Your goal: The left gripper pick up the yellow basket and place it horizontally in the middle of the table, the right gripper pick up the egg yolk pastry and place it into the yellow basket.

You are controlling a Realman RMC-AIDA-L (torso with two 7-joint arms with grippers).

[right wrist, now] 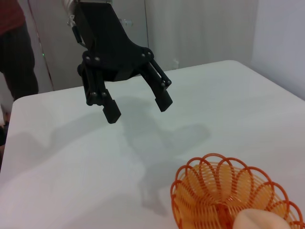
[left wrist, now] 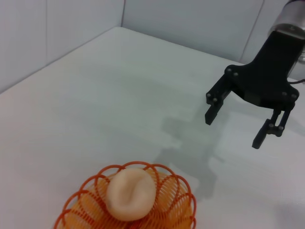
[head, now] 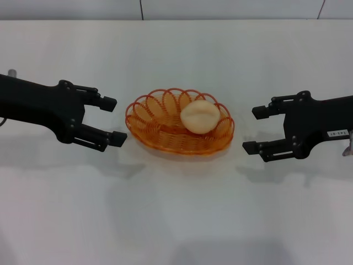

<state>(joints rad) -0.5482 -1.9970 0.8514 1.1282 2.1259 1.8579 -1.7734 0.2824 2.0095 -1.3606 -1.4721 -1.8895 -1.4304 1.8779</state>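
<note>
The small round cream egg yolk pastry (head: 200, 116) sits inside the oval orange-yellow wire basket (head: 160, 130). It looks soft and crumbly, so hold its sides gently.

The basket looks light and stiff; its looped rim is good to grab.

The black left gripper (head: 113, 120) and black right gripper (head: 253, 130) wait beside the basket, jaws wide, holding nothing.

The white table (head: 176, 221) is flat and smooth.
</note>
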